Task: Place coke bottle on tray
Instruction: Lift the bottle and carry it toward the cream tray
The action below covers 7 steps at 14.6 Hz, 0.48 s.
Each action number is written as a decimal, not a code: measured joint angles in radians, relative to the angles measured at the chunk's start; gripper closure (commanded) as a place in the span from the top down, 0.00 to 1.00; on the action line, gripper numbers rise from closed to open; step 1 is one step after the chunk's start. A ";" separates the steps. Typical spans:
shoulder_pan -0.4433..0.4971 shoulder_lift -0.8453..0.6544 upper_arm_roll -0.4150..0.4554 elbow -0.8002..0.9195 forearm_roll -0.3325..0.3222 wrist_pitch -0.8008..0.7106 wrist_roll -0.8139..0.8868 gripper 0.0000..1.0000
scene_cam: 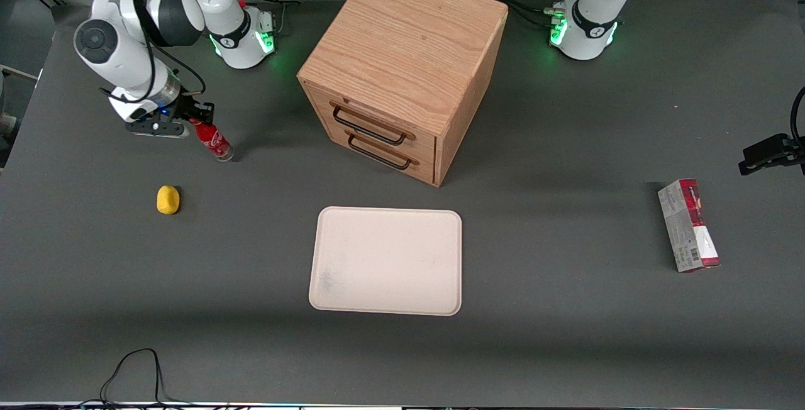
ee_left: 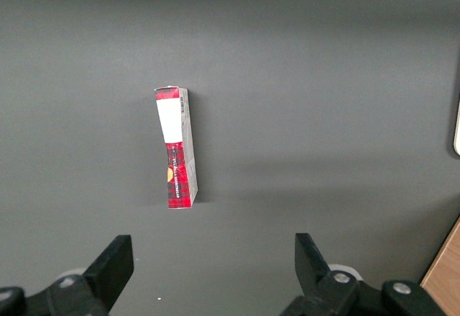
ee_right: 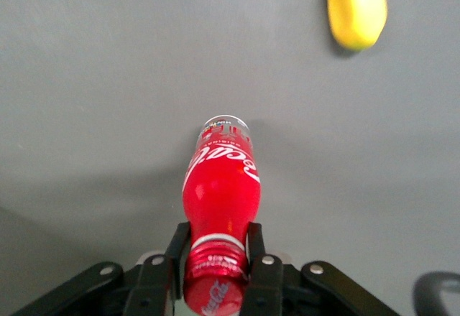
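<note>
The coke bottle [scene_cam: 213, 138] hangs tilted above the dark surface [scene_cam: 566, 334] toward the working arm's end, its neck pinched between the gripper [ee_right: 218, 260]'s fingers [ee_right: 175, 248]. It looks light, rigid and slippery, so the neck suits. The tray [scene_cam: 327, 300] lies well apart, nearer the camera than the wooden drawer cabinet [scene_cam: 402, 70]; a yellow lemon-like object [scene_cam: 168, 200] lies off that open path.

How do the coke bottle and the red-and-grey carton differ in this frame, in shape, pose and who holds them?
The coke bottle is slim and round; the carton is a flat-sided box. The gripper is shut on the bottle's neck and the bottle tilts, whereas the carton lies flat, untouched. The bottle is at the working arm's end of the table, the carton at the parked arm's. Both are partly red and off the tray.
</note>
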 measured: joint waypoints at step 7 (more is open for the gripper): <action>-0.013 0.195 0.019 0.631 -0.038 -0.494 -0.001 0.00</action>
